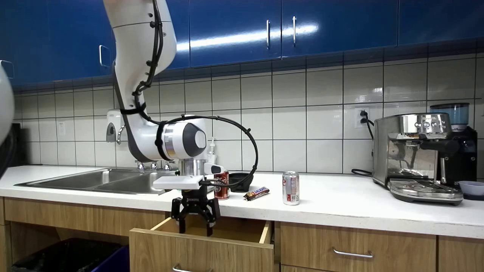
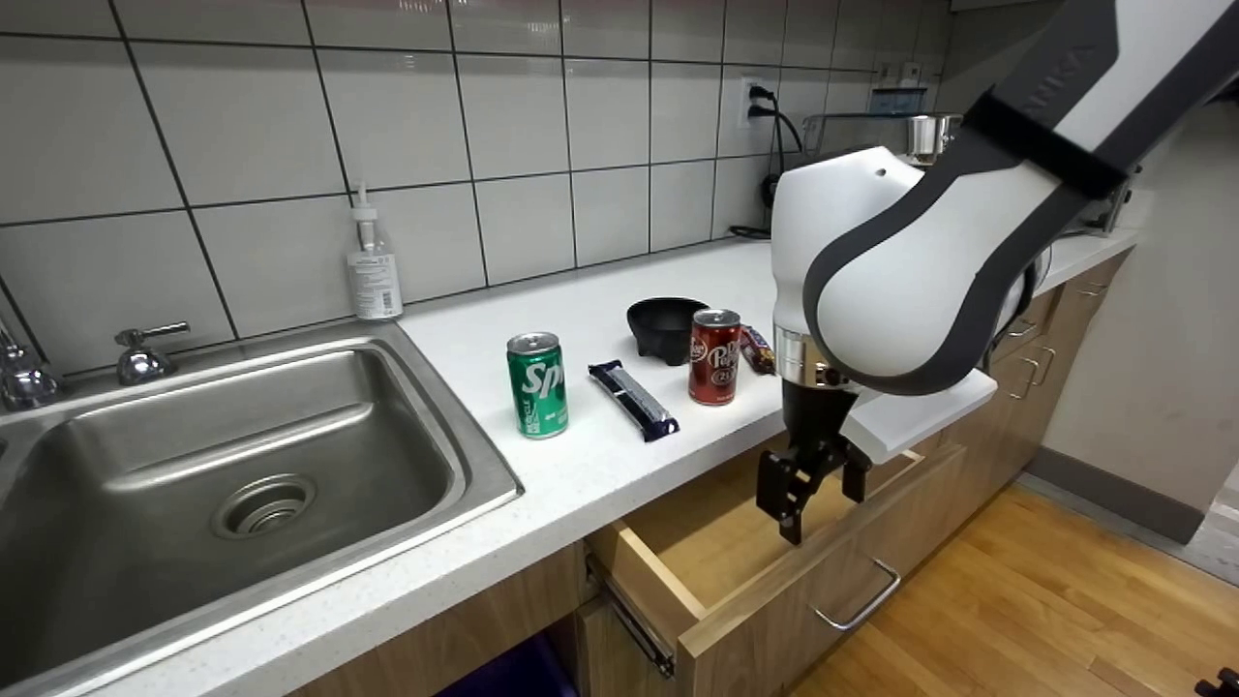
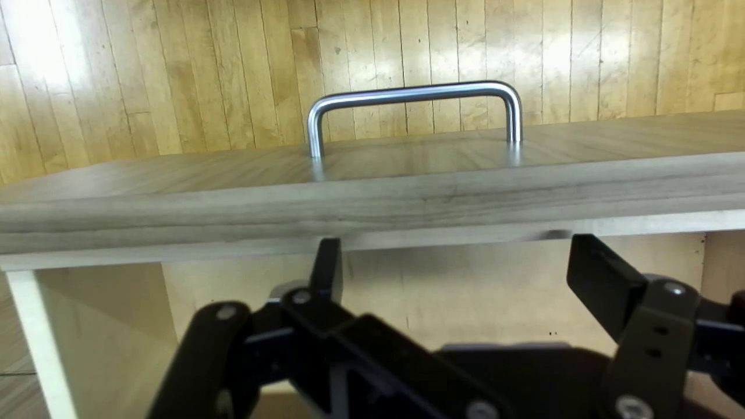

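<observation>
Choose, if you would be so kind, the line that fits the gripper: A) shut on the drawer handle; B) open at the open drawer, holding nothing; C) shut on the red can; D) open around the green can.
B: the gripper is at the open drawer in both exterior views, and the wrist view shows its fingers wide apart with nothing held between them.
</observation>
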You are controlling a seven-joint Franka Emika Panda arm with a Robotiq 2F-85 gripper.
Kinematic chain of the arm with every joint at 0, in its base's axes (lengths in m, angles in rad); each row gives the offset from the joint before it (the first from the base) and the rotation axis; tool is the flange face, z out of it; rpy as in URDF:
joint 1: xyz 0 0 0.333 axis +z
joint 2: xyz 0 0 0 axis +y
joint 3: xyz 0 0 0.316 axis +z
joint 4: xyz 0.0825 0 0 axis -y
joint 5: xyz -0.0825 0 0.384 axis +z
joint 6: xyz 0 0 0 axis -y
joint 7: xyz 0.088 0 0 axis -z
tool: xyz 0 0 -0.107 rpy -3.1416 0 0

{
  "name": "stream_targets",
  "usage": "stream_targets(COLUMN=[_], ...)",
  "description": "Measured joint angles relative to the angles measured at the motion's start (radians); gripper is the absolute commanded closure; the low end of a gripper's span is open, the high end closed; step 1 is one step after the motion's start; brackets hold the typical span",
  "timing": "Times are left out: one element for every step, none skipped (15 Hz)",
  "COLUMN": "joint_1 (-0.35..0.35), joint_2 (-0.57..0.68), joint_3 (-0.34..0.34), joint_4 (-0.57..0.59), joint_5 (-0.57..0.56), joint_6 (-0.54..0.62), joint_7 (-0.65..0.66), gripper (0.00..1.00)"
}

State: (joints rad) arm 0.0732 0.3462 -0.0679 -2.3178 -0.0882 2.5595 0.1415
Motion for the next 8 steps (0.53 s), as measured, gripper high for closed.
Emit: stream_targets(joint_1=[0.000,0.000,-0.001,-0.001,-0.002,-0.002,-0.002,-0.002], joint_2=[0.000,0.000,0.000,0.001,0.002,0.005,0.009,0.015], joint_3=[0.000,0.000,0.000,0.000,0.000,0.000,0.000,0.000], joint_4=[0.004,0.007,0.010,0.013,0.016,0.018,0.020,0.021], joint_5=[0.000,0.000,0.000,0.000,0.000,0.000,0.000,0.000], joint_6=[0.000,0.000,0.000,0.000,0.000,0.000,0.000,0.000], joint_7=[-0.001,-0.003,-0.006,-0.008,-0.011,-0.013,-0.016,-0.018], gripper=[0.00,0.00,0.00,0.00,0.00,0.00,0.00,0.00])
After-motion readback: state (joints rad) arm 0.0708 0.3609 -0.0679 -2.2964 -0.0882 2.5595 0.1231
